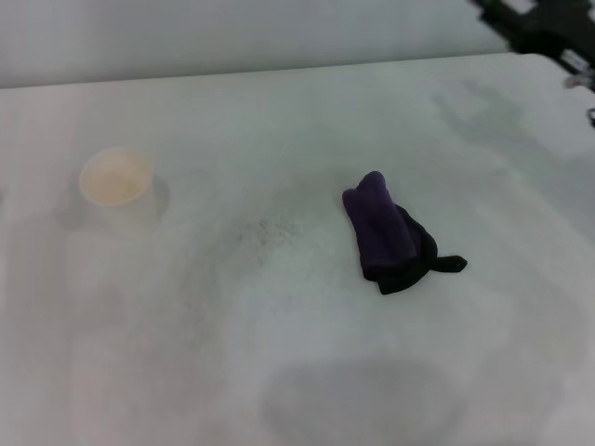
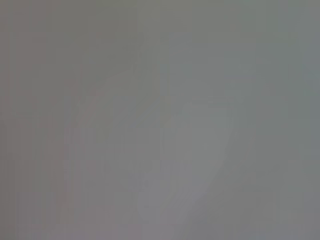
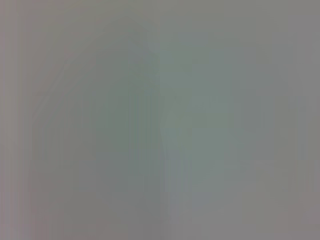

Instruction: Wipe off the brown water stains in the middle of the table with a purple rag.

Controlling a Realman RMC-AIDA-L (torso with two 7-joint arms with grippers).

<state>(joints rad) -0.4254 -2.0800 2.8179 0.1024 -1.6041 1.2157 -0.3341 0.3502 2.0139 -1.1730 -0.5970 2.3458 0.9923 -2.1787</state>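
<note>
The purple rag [image 1: 386, 232], right of the cup [image 1: 115, 178], looks soft and light; pinch its bunched middle. Right tool [image 1: 548, 28]: half open, motion unclear.

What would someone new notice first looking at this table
The dark purple rag stands out most, bundled just right of the middle of the white table, a thin black tail at its near right end. Next is the cream paper cup, upright on the far left. Faint grey speckles lie between them; no brown stain is visible.
</note>
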